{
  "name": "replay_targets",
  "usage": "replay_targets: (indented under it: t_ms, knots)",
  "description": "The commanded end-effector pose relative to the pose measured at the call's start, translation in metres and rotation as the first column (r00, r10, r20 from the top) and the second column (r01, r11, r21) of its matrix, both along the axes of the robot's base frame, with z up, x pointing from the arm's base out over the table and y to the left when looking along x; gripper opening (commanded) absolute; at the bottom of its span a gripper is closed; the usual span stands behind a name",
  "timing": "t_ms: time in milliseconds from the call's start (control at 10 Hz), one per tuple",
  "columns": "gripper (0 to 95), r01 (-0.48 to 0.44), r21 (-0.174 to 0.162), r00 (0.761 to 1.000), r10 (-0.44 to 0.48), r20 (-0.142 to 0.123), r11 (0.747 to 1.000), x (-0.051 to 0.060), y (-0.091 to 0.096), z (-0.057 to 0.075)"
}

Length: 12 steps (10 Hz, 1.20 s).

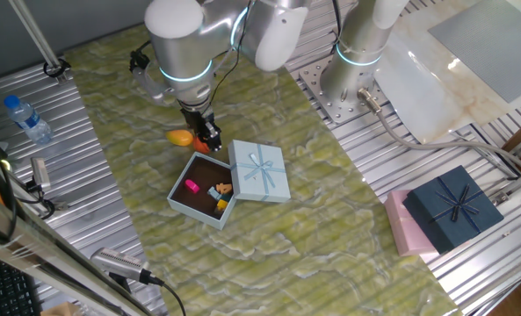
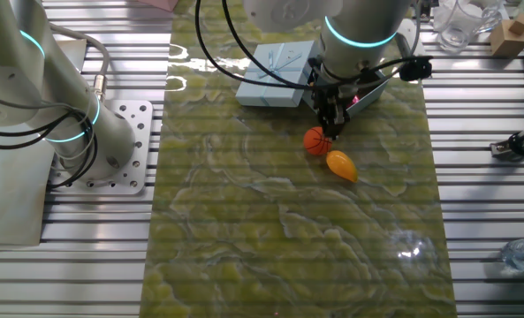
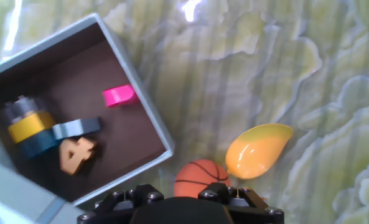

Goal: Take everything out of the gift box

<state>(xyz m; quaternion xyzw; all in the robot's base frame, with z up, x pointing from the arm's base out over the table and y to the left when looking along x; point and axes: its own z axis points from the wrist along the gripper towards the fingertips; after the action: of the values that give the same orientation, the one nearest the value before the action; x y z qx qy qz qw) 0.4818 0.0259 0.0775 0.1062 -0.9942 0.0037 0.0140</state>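
Hand view, left to right: gift box (image 3: 148,118) filling the upper left of the frame, open, dark brown floor still carrying a yellow and grey piece (image 3: 26,120), a blue piece (image 3: 75,129), a tan piece (image 3: 77,153) and a magenta piece (image 3: 119,95) toward the right wall. Basketball (image 3: 200,178) sitting outside the box at lower centre, on the green mat (image 3: 296,74), right at the gripper (image 3: 184,200) at the bottom edge. Mango (image 3: 256,150) lying just right of the ball, touching or nearly so.

Jaw state: partly open, fingertips being above the table; ball already let go.

Judging the step: unloading partway through, two toys out, several remaining inside. Lid (image 1: 261,171) leaning at the box's right side in one fixed view.

Next move likely calling for: rising clear of the ball, shifting toward the upper left over the box, and descending between the walls onto one small piece, the magenta one standing most apart.
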Motion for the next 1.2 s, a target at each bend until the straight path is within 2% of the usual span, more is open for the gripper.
replay_targets:
  t_ms: [100,300,600,800,1000,1200]
  knots:
    - [57.0,-0.003,-0.002,1.0,0.003,-0.002,1.0,0.002,0.005,0.01]
    - [57.0,0.003,-0.003,1.0,-0.003,-0.006,1.0,0.005,0.009,0.023]
    - [57.0,0.027,-0.001,1.0,-0.027,0.001,1.0,0.016,0.022,0.034]
    - [57.0,0.051,0.011,0.998,-0.052,0.024,0.999,0.027,0.039,0.041]
    - [57.0,0.079,0.027,0.996,-0.08,0.051,0.997,0.032,0.046,0.04]
    - [57.0,0.098,0.053,0.993,-0.1,0.054,0.994,0.035,0.054,0.041]
